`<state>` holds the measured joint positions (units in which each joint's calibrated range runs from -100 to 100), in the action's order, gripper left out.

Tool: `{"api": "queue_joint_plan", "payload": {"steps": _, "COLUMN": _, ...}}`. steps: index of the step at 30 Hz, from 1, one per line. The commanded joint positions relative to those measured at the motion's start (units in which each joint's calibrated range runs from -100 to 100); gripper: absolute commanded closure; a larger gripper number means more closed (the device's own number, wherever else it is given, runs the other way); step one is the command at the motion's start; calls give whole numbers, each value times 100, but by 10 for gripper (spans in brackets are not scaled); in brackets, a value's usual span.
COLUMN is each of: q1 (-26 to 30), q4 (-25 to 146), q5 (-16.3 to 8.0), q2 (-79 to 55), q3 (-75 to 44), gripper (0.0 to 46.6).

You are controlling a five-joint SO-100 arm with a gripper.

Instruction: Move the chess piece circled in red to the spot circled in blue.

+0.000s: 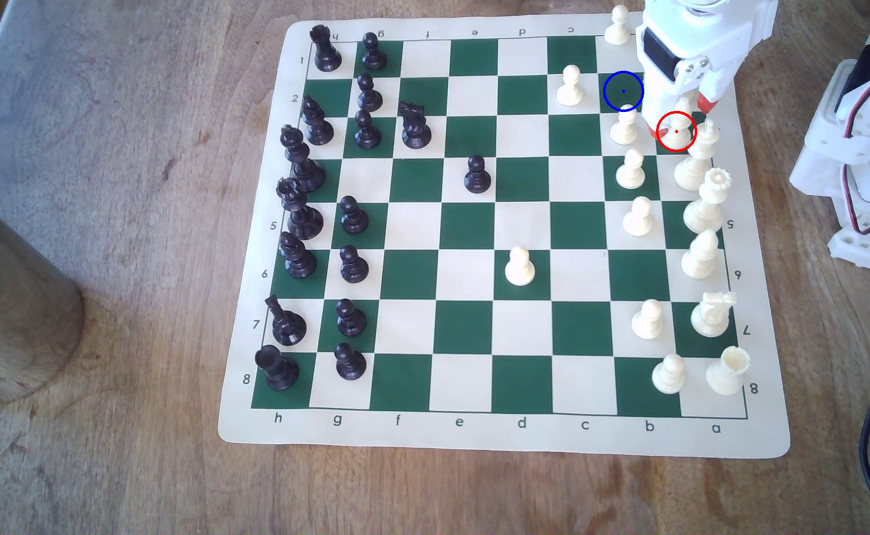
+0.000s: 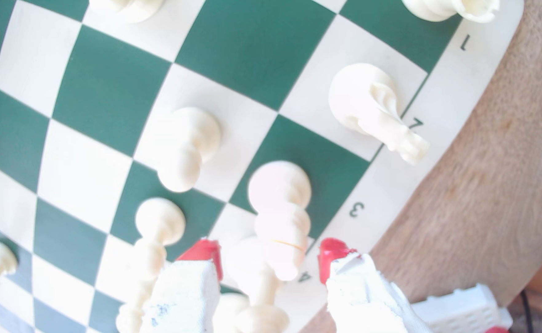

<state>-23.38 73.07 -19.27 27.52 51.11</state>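
- Near the far corner of the chessboard (image 1: 504, 432), at the exterior view's right, the white arm's body covers the upper half of the bishop (image 1: 677, 135); its round base sits inside the red ring on a green edge square.
- From the wrist view, the bishop (image 2: 279, 205) stands between the two red-tipped fingers (image 2: 204, 253) of the gripper (image 2: 268, 259), which sits spread wide, with a gap showing on either side of the piece; no contact can be made out.
- Overexposure bleaches the white pieces in the wrist view, so the bishop's slim body blurs into the king (image 2: 260, 288) beside it.
- One square away diagonally, the spot (image 1: 623, 91) ringed in blue lies bare, with a blue dot at its centre.
- A white pawn (image 1: 624, 126) stands just beside the bishop, its head touching the blue ring's lower edge in the exterior view.
- On the bishop's other side, the tall king (image 1: 696, 154) crowds the red ring.
- Another pawn (image 1: 570, 86) stands beside the spot, towards the exterior view's left.
- Partly cut off by the frame at the exterior view's right, the arm's white base (image 1: 865, 170) rests on the wooden table (image 1: 113, 257).
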Motion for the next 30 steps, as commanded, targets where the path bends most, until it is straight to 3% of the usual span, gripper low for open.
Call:
{"api": "queue_joint_plan", "payload": {"steps": 1, "q1": 34, "q4": -83, "q5": -24, "q2": 83, "q3": -52, "gripper": 301}}
{"api": "queue_joint_plan", "payload": {"steps": 15, "q1": 50, "q4": -394, "q5": -54, "q2": 40, "q3": 102, "gripper": 336}}
{"api": "queue_joint_plan", "payload": {"steps": 22, "q1": 152, "q4": -386, "q5": -24, "q2": -27, "q3": 120, "gripper": 464}}
{"api": "queue_joint_plan", "payload": {"steps": 30, "q1": 183, "q4": -427, "q5": -34, "q2": 49, "q3": 139, "gripper": 465}}
